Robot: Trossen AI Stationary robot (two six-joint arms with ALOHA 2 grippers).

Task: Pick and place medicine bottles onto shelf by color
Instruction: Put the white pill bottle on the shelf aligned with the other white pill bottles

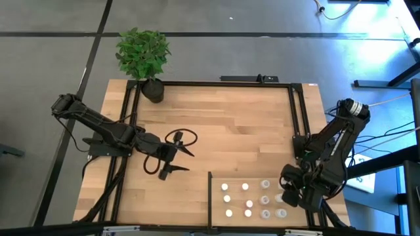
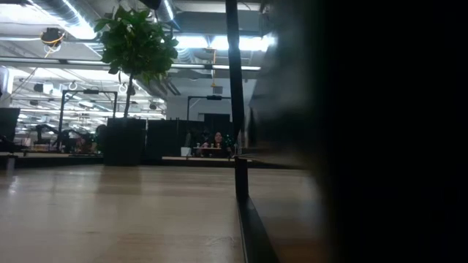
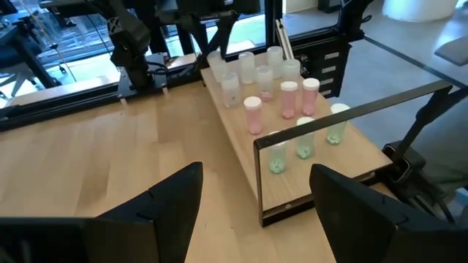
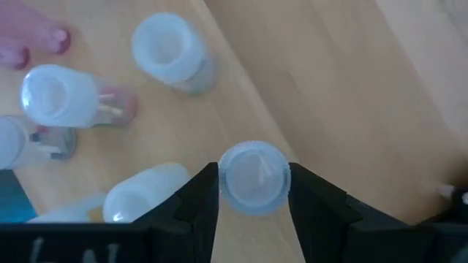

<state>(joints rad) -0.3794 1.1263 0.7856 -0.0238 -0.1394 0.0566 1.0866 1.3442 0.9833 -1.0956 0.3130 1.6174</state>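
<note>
Your medicine bottles (image 1: 249, 200) stand in a loose cluster on the shelf (image 1: 218, 216), the pale panel at the near right of the desk (image 1: 216, 124). From above they read as small white dots in rough rows. In the left wrist view you can tell them by colour: pink ones (image 3: 252, 115) near the middle, greenish ones (image 3: 304, 139) toward the end with the black frame, and clear or whitish ones (image 3: 246, 67) at the far end.

One bottle (image 4: 253, 179) with a pale translucent cap shows between the two dark fingers of your right end effector (image 4: 254, 191); the fingers are part open above it, so it is not clamped on that bottle. In the high view this end effector (image 1: 289, 193) is at the right edge of the shelf, beside the outermost bottles. Other white-capped bottles (image 4: 170, 51) stand nearby on the pale wood in the right wrist view.

Your left end effector (image 1: 180, 159) is well apart from the shelf, over the bare planks left of the desk's centre, with its fingers (image 3: 172, 201) spread wide and nothing between them.

A potted plant (image 1: 144, 58) stands at the far left corner of the desk. In the low view a dark mass blocks the right half of the picture.
</note>
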